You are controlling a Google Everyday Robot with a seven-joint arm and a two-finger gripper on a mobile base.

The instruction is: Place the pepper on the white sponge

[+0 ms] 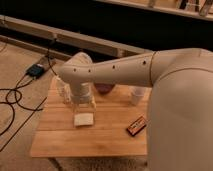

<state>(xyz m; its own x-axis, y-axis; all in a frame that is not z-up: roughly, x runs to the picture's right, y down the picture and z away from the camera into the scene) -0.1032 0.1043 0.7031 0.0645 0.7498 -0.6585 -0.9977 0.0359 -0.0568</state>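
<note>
Light wooden table [60,140] on beige carpet, with black cables [15,97] trailing off left past a small dark box on the floor [36,70]. The robot's big cream arm [115,70] reaches in from the right and bends down, so its gripper [84,105] hangs right over the flat whitish-cream rectangular sponge [83,120]. Can't tell how open the gripper is, but it isn't holding anything. I can't pick out the small orange pepper either, since the wrist blocks that spot. Around it there's a tall whitish bottle [62,90] just left, a dark red-purple round thing [104,89] behind, a white cup [136,95] further right, and a flat orange-and-black box [136,125] front right.
</note>
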